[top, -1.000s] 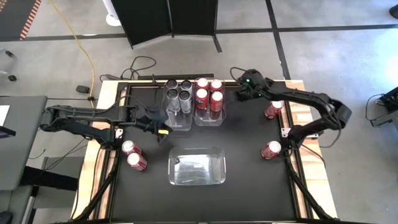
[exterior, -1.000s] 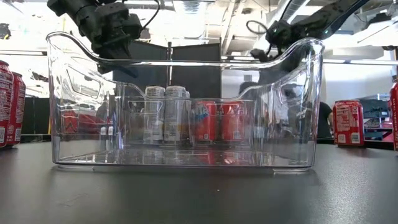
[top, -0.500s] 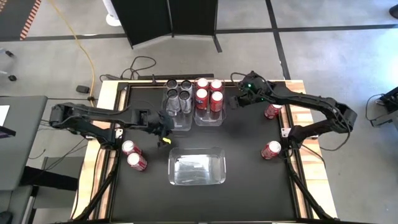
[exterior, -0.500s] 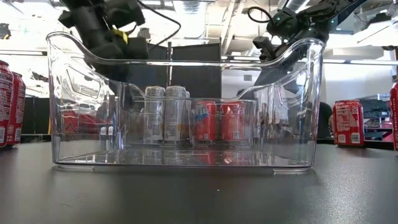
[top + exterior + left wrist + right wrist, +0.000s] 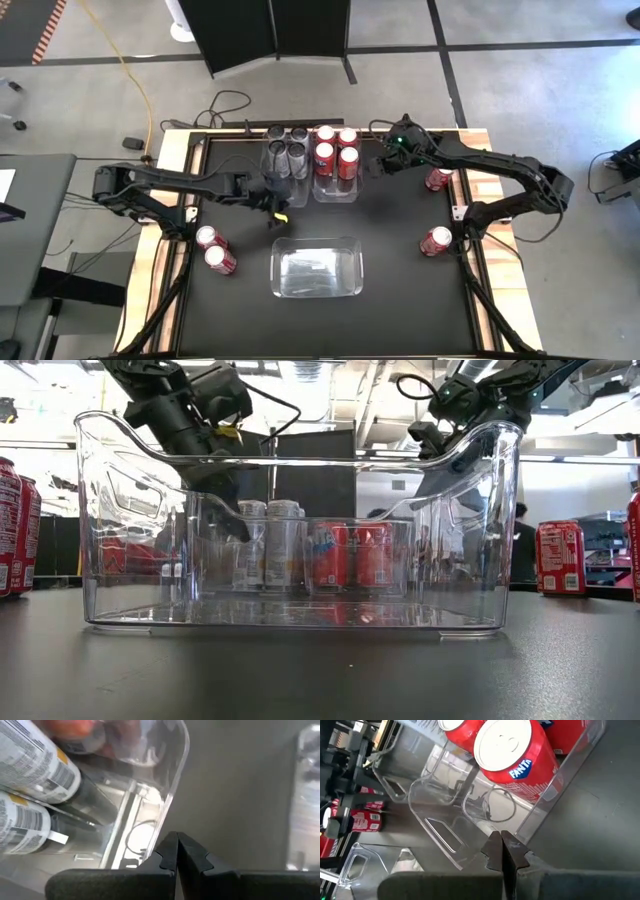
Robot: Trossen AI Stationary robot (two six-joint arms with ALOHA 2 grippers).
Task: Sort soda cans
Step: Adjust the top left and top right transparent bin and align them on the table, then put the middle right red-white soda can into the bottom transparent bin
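Four silver cans (image 5: 285,152) in left far bin (image 5: 272,190), four red cans (image 5: 336,150) in right far bin (image 5: 336,190). Two red cans (image 5: 214,248) loose at table left edge, two more (image 5: 437,208) at right. Left gripper (image 5: 280,210) pressed together, empty, arm stretched rightward just near of silver bin. Right gripper (image 5: 372,166) pressed together, empty, arm bent, beside red bin's right wall. Empty bin (image 5: 317,268) near centre.

Four silver cans (image 5: 285,153), four red cans (image 5: 335,152) upright together; four red (image 5: 215,249) loose.
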